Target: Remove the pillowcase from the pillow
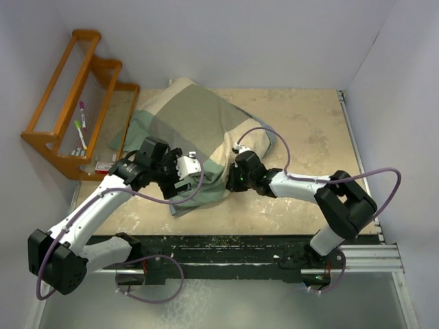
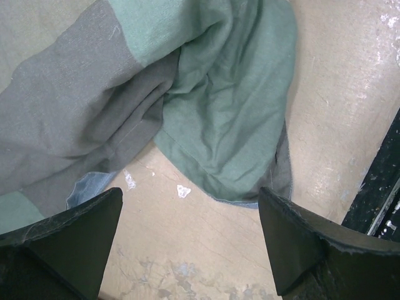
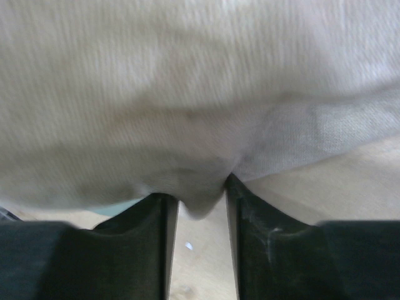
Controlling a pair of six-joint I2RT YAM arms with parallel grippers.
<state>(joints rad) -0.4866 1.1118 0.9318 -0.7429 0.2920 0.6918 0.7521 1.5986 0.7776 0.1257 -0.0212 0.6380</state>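
1. In the top view the pillowcase lay on the table at centre frame. Its long axis ran from the upper middle down toward the lower middle, tilted slightly. It bulged as if the pillow was inside, though the pillow itself did not clearly show.
2. The left gripper stood wide and empty over bare table. In its wrist view the teal hem sat just ahead, toward the top of the frame, and a sliver of blue-grey lining showed at the lower left. That hem was probably the open mouth.
3. The right gripper was at the case's right edge. Its jaws were narrow, with a nub of pale cloth dipping between the tips. I could not tell whether it was truly pinched.
4. Judged from this, the left arm was nearer the mouth, so the pull should run along the long axis.
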